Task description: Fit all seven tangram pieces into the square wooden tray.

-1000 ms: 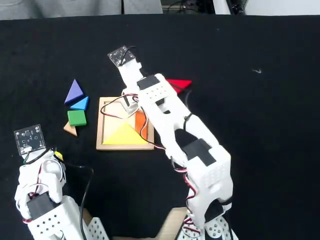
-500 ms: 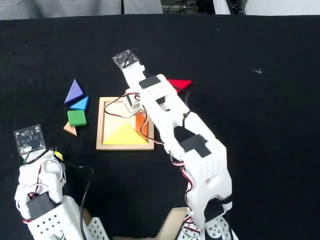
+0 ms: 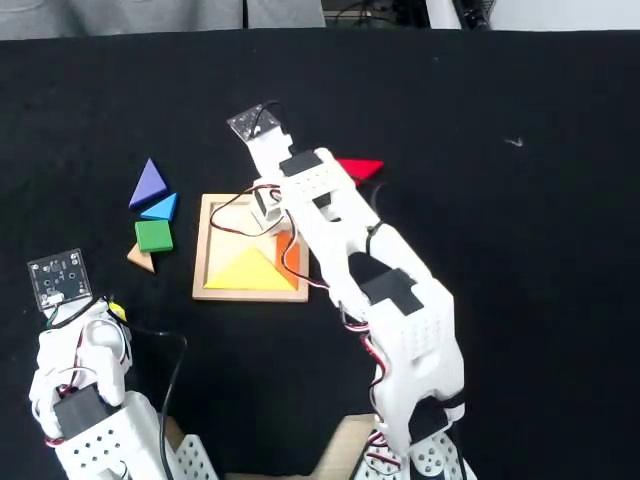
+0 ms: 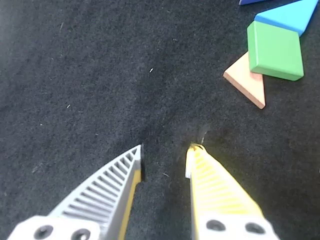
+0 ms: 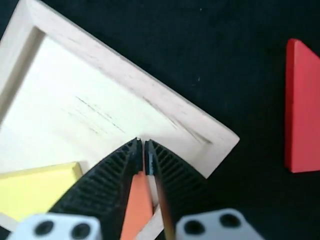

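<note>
Now the right gripper (image 5: 141, 149) hangs over the far right part of the square wooden tray (image 3: 200, 252), with its jaws pressed together and nothing between the tips. Just under them lies the orange piece (image 5: 137, 205), against the right wall of the tray. I cannot say for sure if the tips touch it.

The tray holds two pieces: the orange one and the yellow triangle (image 3: 243, 270), which lies along the near wall. The far left part of the floor is bare wood.

The next piece for this arm is, I think, the red triangle (image 3: 362, 167). It lies on the black cloth just beyond the far right corner of the tray, near the right gripper but apart from the tray. In the high view its long edge seems to run across the table, though the arm hides a part of it. The jaws must open and go outward over that corner to reach it.

The other four pieces are left of the tray, near the left arm: the purple triangle (image 3: 149, 185), the blue triangle (image 3: 160, 208), the green square (image 4: 276, 50) and the tan triangle (image 4: 247, 81), the last two touching. The left gripper (image 4: 165, 155) is low over bare cloth with jaws apart and nothing in them.
</note>
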Controlling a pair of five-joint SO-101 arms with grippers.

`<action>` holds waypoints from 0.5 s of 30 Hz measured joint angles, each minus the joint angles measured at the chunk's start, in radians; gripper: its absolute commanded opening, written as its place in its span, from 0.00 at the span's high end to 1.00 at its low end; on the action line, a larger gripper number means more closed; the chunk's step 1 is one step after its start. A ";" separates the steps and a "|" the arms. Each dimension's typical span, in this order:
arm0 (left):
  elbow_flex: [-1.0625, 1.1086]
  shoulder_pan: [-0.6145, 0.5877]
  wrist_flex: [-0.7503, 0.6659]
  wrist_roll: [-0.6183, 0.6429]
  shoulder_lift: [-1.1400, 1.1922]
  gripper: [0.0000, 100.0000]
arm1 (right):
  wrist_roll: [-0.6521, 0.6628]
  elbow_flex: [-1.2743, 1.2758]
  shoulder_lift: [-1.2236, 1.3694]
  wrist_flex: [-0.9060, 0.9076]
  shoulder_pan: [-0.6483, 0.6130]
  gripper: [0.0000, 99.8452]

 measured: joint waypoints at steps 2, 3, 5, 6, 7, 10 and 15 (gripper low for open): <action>0.000 0.000 0.000 0.000 0.000 0.84 | 0.000 -0.005 0.000 0.005 0.000 0.99; 0.000 0.000 0.000 0.000 0.000 0.84 | 0.000 -0.011 0.000 0.012 0.000 0.98; 0.000 0.000 0.000 0.000 0.000 0.84 | 0.002 -0.021 0.000 0.017 0.000 0.98; 0.000 0.000 0.000 0.000 0.000 0.84 | 0.002 -0.031 0.000 0.017 0.000 0.98; 0.000 0.000 0.000 0.000 0.000 0.84 | 0.002 -0.037 0.000 0.017 0.000 0.98; 0.000 0.000 0.000 0.000 0.000 0.84 | 0.002 -0.064 0.000 0.020 0.000 0.93; 0.000 0.000 0.000 0.000 0.000 0.84 | 0.002 -0.167 0.000 0.130 0.000 0.82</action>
